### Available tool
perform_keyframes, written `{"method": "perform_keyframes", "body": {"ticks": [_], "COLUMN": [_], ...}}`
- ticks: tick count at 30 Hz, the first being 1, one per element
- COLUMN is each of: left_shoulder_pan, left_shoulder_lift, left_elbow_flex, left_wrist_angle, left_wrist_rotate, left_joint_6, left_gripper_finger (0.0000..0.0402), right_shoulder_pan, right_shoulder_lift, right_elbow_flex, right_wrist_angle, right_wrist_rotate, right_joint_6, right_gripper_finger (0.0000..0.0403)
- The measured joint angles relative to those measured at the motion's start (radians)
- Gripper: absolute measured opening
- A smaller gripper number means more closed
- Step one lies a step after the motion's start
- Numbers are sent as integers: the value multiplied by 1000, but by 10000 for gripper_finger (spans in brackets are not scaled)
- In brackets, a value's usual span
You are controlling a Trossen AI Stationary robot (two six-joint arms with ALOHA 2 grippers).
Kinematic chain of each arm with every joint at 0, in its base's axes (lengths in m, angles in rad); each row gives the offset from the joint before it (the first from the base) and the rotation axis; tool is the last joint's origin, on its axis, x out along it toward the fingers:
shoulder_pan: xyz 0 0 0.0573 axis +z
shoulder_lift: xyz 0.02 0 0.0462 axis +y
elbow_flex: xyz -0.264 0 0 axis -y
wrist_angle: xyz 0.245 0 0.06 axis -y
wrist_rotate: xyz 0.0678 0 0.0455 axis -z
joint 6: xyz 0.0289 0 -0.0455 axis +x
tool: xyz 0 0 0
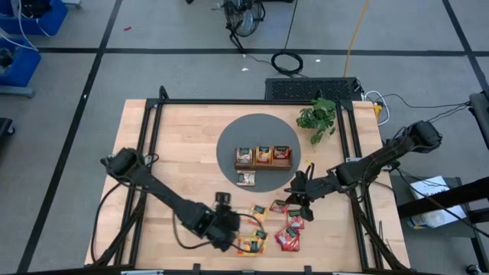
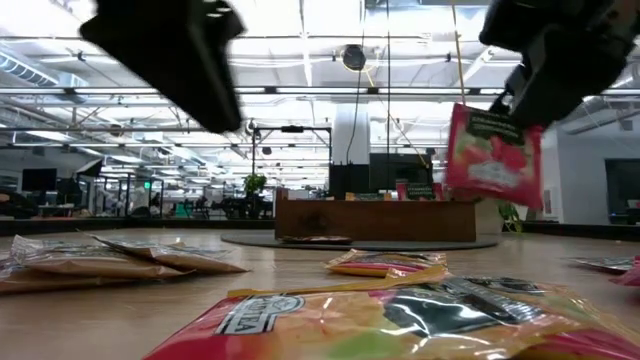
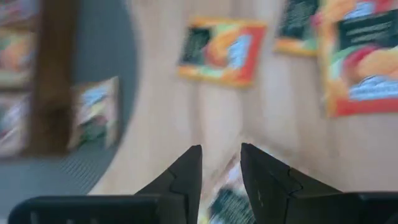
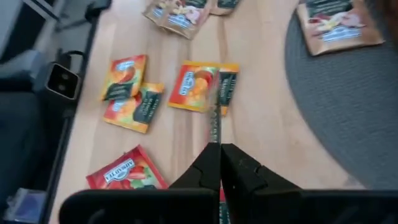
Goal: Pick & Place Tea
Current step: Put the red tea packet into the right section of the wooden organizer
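From above, the right end effector (image 1: 299, 200) hung over the front of the wooden surface (image 1: 183, 145), close to the loose tea sachets (image 1: 291, 223). The left end effector (image 1: 229, 229) was in the air at the front, by more sachets. A brown tray (image 1: 263, 157) sat on a grey round mat (image 1: 260, 126) with tea in its three parts, and one sachet (image 1: 245, 179) lay just in front of it.

From low down, a red sachet (image 2: 490, 158) hung in the air — pinched at its top by the right end effector (image 2: 520, 100).

In the left wrist view, the left fingers (image 3: 186, 177) stood a little apart, holding nothing.

In the right wrist view, the fingers (image 4: 208, 168) were closed tight on the thin edge of the sachet (image 4: 214, 121).
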Motion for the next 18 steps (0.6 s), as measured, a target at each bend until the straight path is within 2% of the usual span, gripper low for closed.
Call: {"method": "perform_keyframes", "body": {"ticks": [3,5,10,12,15,18], "left_shoulder_pan": [-33,-46,-15,7,44,78], "left_shoulder_lift": [-122,-216,-400,-432,-435,-434], "left_elbow_flex": [-129,-249,-586,-698,-813,-875], "left_wrist_angle": [22,114,605,807,1027,1129], "left_wrist_rotate": [-104,-152,-143,-122,-118,-115], "left_joint_6": [-102,-131,-12,26,70,111], "left_gripper_finger": [115,115,115,115,115,115], "right_shoulder_pan": [-19,-42,-110,-142,-191,-246], "right_shoulder_lift": [0,0,0,1,7,6], "right_elbow_flex": [67,110,209,250,304,342], "right_wrist_angle": [-126,-181,-327,-380,-444,-478], "right_wrist_rotate": [2,5,51,52,53,63], "right_joint_6": [-35,-73,-184,-225,-314,-411], "right_gripper_finger": [0,0,0,0,0,0]}}
